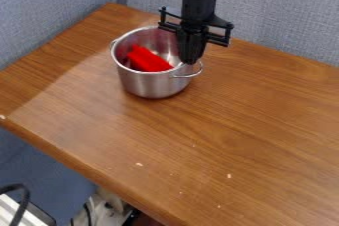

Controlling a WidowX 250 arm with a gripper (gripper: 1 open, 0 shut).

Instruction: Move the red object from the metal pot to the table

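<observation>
The metal pot point(150, 83) stands on the brown table point(199, 146) near its far edge. The red object point(146, 60) lies inside the pot, toward the left of its floor, with nothing holding it. My gripper point(193, 58) points straight down at the pot's right rim, with its black fingers shut together. The fingertips sit just inside or on that rim, to the right of the red object. Whether they pinch the rim I cannot tell.
A blue-grey wall point(284, 12) rises right behind the table. The table's rounded edge point(54, 149) runs along the left and front, with floor and cables point(27, 205) below it. Bare wood spreads in front of the pot.
</observation>
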